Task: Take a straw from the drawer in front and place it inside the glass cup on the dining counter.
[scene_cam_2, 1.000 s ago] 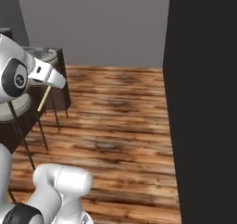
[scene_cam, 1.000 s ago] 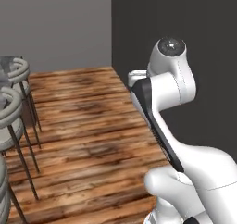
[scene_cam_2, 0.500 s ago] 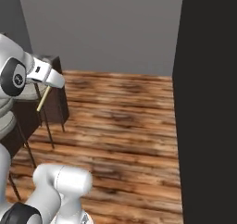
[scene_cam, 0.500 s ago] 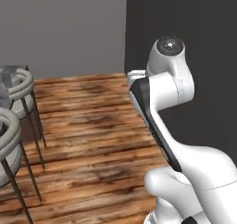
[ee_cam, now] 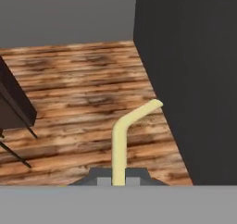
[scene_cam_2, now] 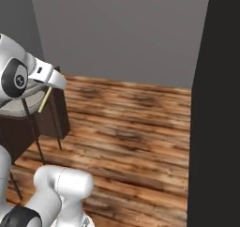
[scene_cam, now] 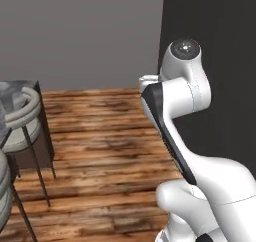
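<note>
The pincer [ee_cam: 118,180] is closed on the straw [ee_cam: 121,142]. In the hand view, the straw is held by its lower end between the two dark tips, and its bent top end is turned to the right. Below it, the wooden floor [ee_cam: 83,102] is seen, with a dark wall [ee_cam: 194,79] on the right.

In the right base view, the pincer [scene_cam_2: 49,83] is seen at the left, held high above the floor [scene_cam_2: 126,137]. The straw [scene_cam_2: 45,100] is seen hanging down from it at a slant, as a thin yellow stick. Just behind it, a round stool [scene_cam_2: 23,99] on thin dark legs is seen, and the brown base of the counter [scene_cam_2: 49,116] is beside the stool.

In the left base view, the white arm [scene_cam: 185,96] is seen at the right, in front of the dark wall [scene_cam: 220,46]. At the left edge, the grey stone top of the counter [scene_cam: 12,93] is seen, with a stool [scene_cam: 25,121] pushed close against it. A grey wall [scene_cam: 80,36] is seen at the back.
</note>
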Robot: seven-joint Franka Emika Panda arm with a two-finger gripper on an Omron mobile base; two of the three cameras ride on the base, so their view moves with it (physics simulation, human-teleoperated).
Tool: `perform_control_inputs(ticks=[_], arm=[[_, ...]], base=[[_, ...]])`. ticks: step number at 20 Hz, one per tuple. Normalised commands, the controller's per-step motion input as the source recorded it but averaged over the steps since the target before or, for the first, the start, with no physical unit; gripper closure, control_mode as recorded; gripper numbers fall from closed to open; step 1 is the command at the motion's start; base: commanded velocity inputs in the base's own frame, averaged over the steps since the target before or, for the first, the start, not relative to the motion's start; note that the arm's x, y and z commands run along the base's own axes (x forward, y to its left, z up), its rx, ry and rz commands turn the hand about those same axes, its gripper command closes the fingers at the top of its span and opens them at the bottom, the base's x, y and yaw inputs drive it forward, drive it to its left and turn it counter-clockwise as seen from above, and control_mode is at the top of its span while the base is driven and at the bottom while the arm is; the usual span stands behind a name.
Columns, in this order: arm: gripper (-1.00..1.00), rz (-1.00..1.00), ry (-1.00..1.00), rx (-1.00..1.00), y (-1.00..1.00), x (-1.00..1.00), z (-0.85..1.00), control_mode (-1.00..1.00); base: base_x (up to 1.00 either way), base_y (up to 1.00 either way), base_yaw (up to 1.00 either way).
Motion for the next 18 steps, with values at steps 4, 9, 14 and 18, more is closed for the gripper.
perform_control_inputs(ticks=[4, 9, 14, 18], arm=[[1.00, 0.00, 0.00, 0.00, 0.00, 0.00, 0.00, 1.00], [1.00, 0.00, 0.00, 0.00, 0.00, 0.00, 0.00, 1.00], [1.00, 0.00, 0.00, 0.00, 0.00, 0.00, 0.00, 1.00], [1.00, 0.00, 0.00, 0.00, 0.00, 0.00, 0.00, 1.00]], base=[[1.00, -0.44, 0.32], [1.00, -0.42, 0.38], [1.00, -0.41, 0.44], [1.00, -0.49, 0.49]])
